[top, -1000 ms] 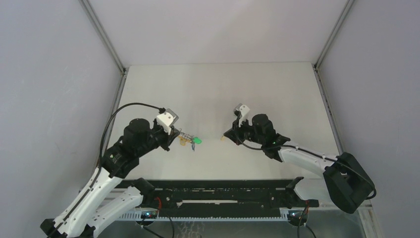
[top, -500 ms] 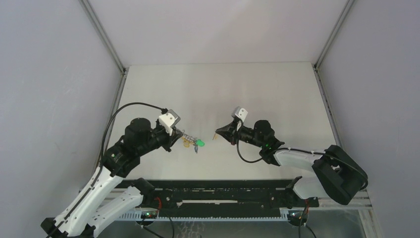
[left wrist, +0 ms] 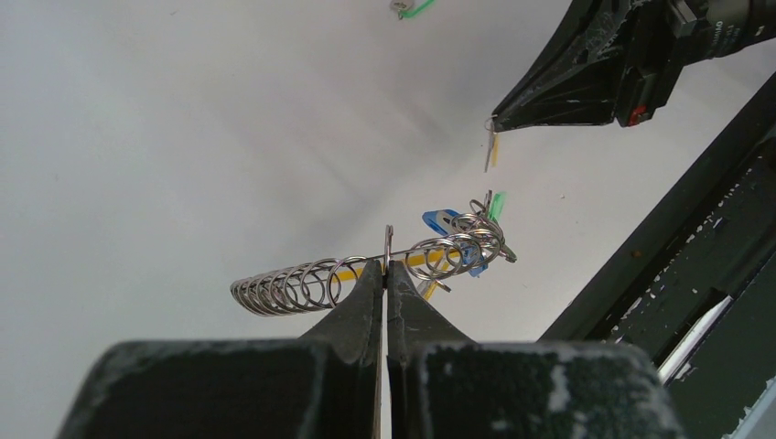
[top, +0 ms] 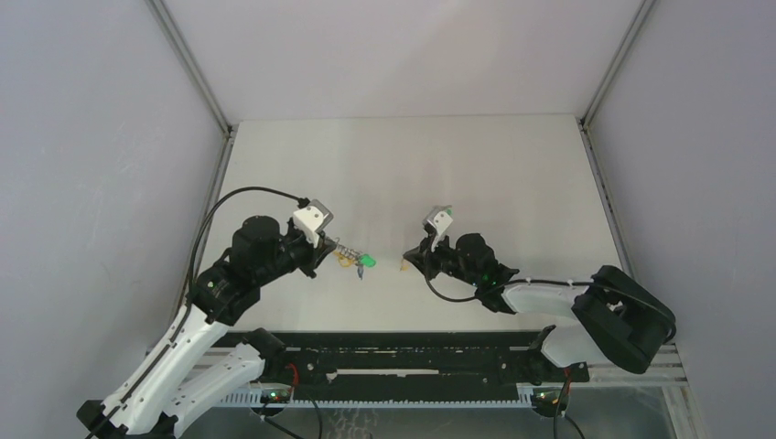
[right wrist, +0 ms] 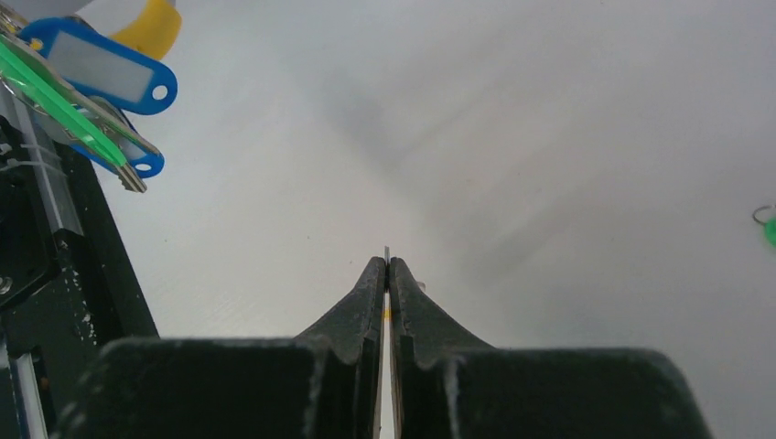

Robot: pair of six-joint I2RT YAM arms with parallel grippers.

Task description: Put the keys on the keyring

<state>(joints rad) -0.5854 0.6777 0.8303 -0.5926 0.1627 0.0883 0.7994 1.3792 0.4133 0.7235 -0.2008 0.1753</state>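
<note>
My left gripper is shut on the keyring, pinching its wire between rows of small silvery rings with a yellow band behind. A blue key and a green key hang at its right end; the green one also shows from above. My right gripper is shut on a thin orange-tan key, edge-on in its own view. It is held a short way right of the ring's end, not touching it.
A loose green key lies on the white table beyond the grippers; it also shows at the right edge of the right wrist view. The black rail runs along the near edge. Grey walls close in both sides.
My right gripper swung left with the orange-tan key, then dropped lower and nearer, staying close to the ring's end. The left gripper and keyring barely moved.
</note>
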